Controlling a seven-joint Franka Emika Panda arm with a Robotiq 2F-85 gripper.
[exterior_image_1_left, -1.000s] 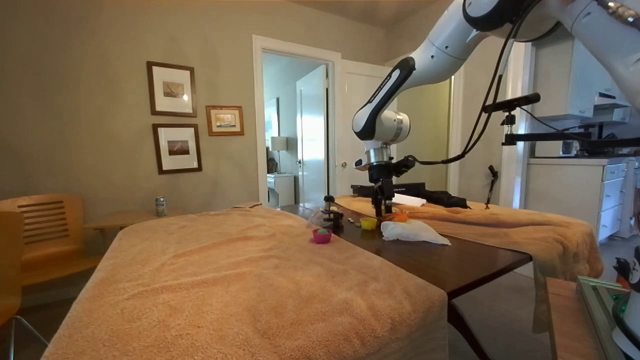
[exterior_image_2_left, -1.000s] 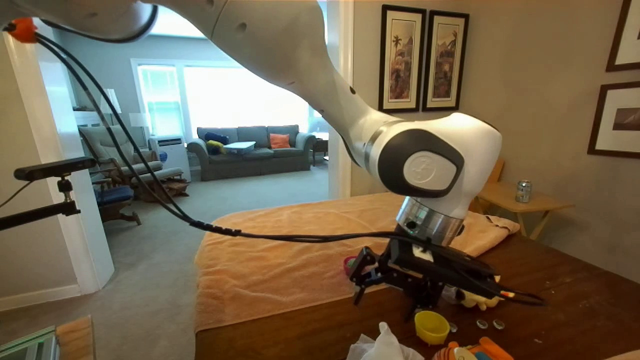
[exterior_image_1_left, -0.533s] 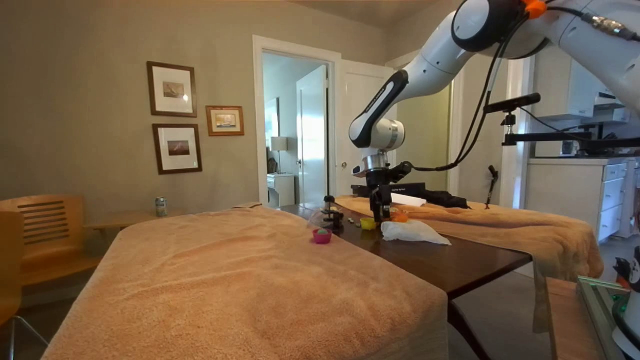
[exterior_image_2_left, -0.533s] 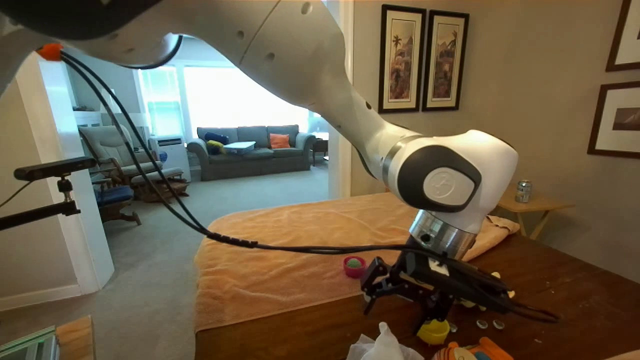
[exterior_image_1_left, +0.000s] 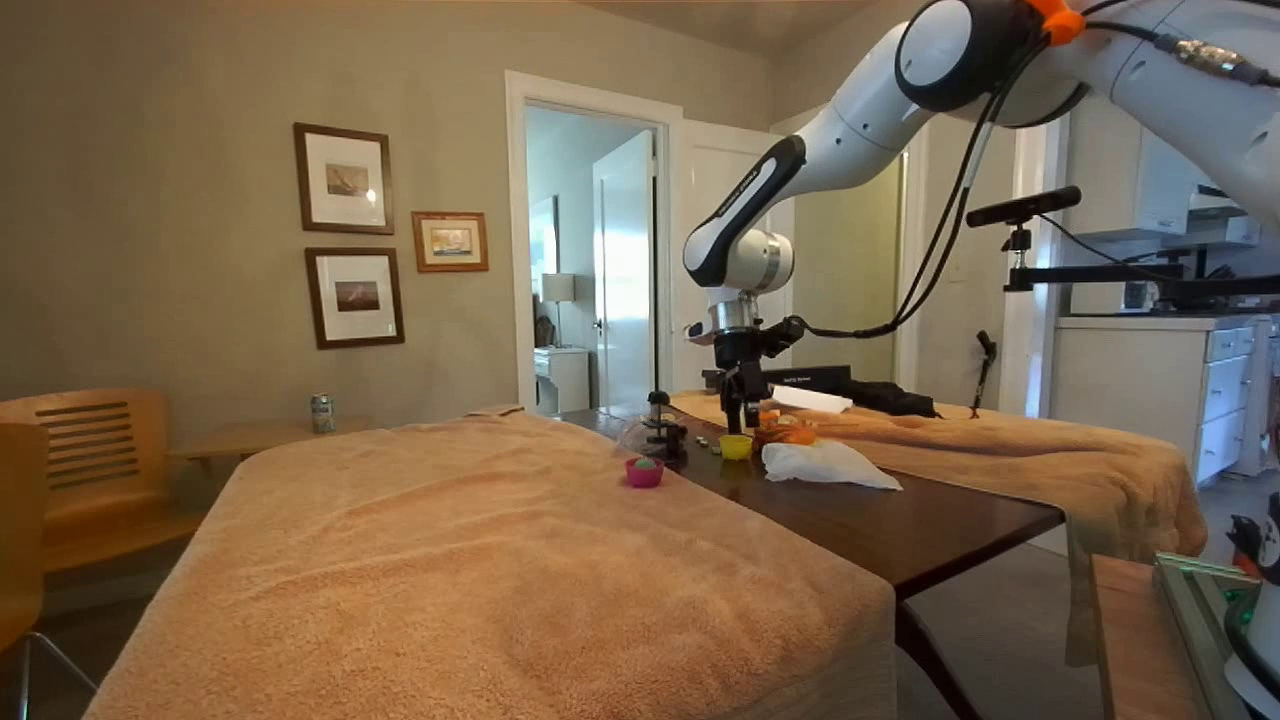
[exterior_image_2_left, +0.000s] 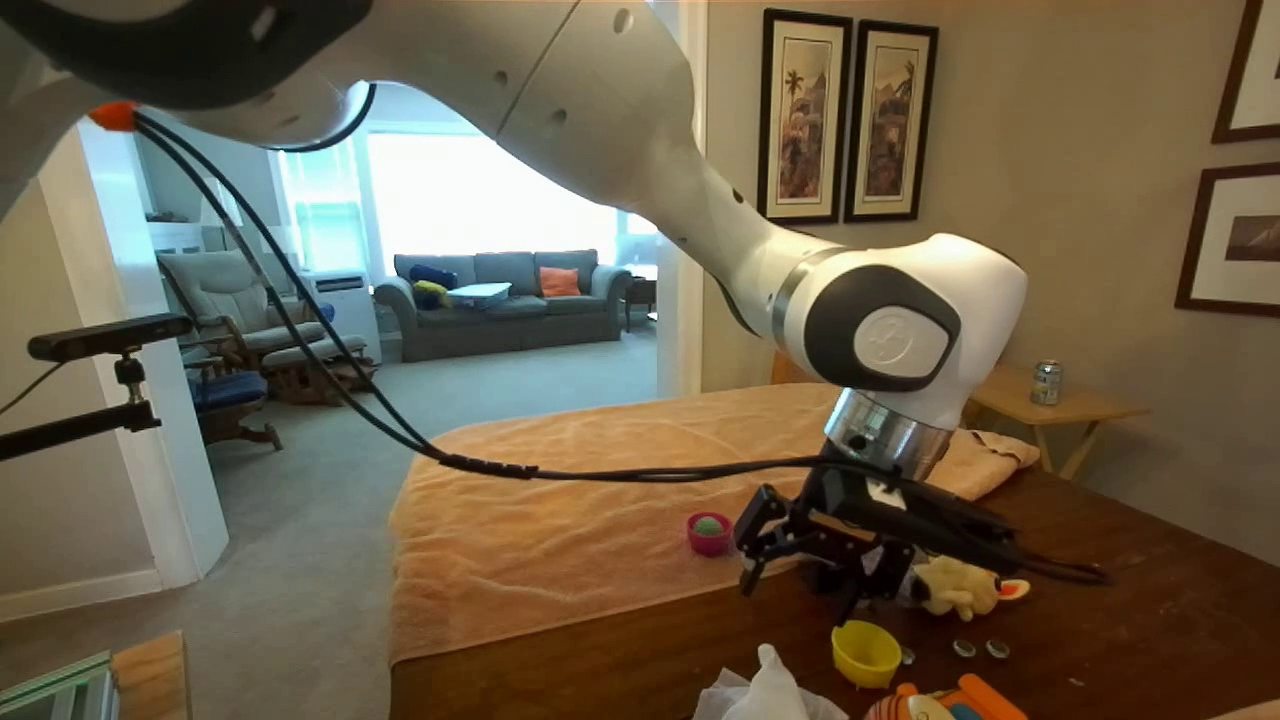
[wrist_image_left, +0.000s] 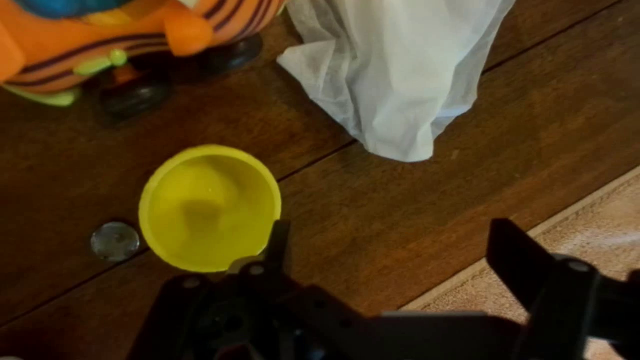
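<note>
yellow cup (wrist_image_left: 210, 207) near wide-spread tool (wrist_image_left: 388, 227)

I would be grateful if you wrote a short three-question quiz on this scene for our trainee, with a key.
1. True or false: the tool is open and holds nothing.
2. In the wrist view, what small round thing lies beside the yellow cup?
3. Where is the green object: a) in the yellow cup; b) in the pink cup; c) beside the can?

Key: 1. True. 2. A clear disc. 3. b.
</note>
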